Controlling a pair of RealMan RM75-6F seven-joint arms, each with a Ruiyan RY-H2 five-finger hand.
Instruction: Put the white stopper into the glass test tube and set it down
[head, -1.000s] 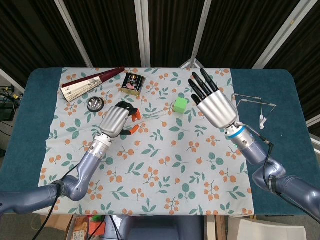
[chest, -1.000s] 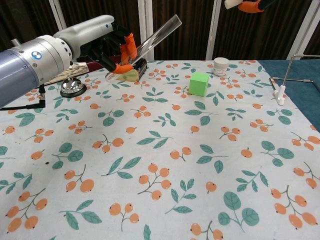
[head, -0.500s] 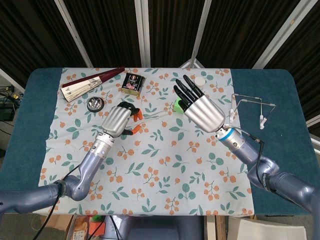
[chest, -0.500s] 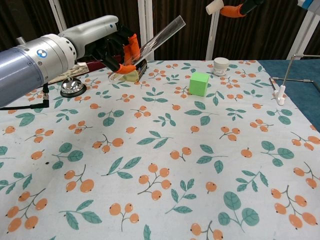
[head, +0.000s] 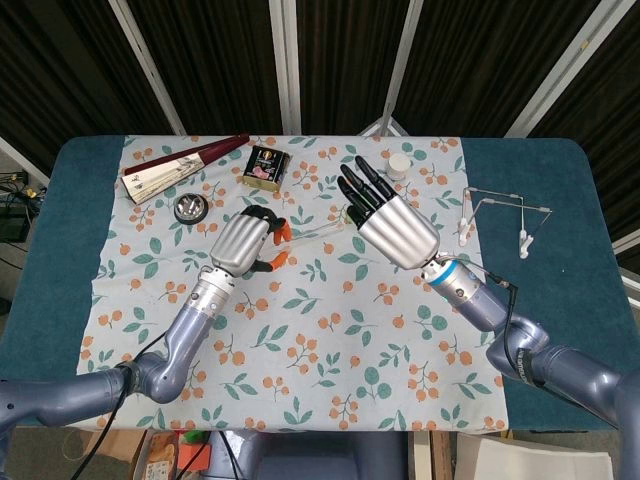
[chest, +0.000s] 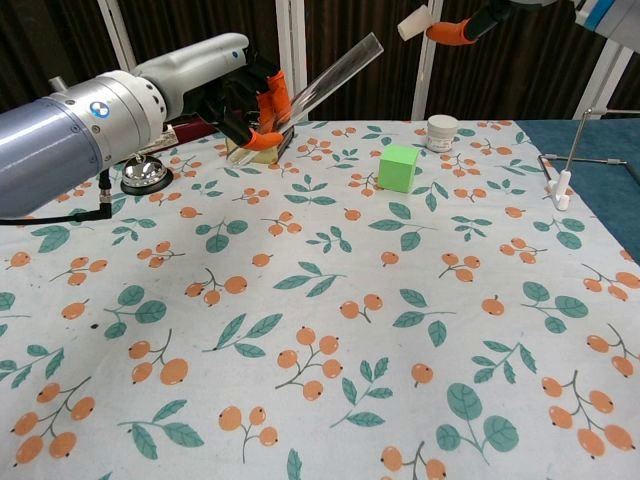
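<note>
Two hands hang above the flowered cloth (chest: 330, 330). Left hand (head: 243, 243) grips the glass tube (chest: 330, 78) near its lower end with orange-tipped fingers (chest: 268, 98) curled round it; tube is tilted, open end up and toward the right hand. Right hand (head: 392, 225) is raised off the table; in the chest view it pinches the white stopper (chest: 413, 24) in orange fingertips (chest: 449, 31), just beyond the tube mouth, not touching, while from the head view its other fingers look spread. Further back on the cloth: green cube (chest: 398, 167), small white jar (chest: 441, 132), metal bell (chest: 144, 174), dark tin (head: 265, 166), folded fan (head: 183, 167). Wire rack (head: 500, 215) sits off the cloth to the right.
</note>
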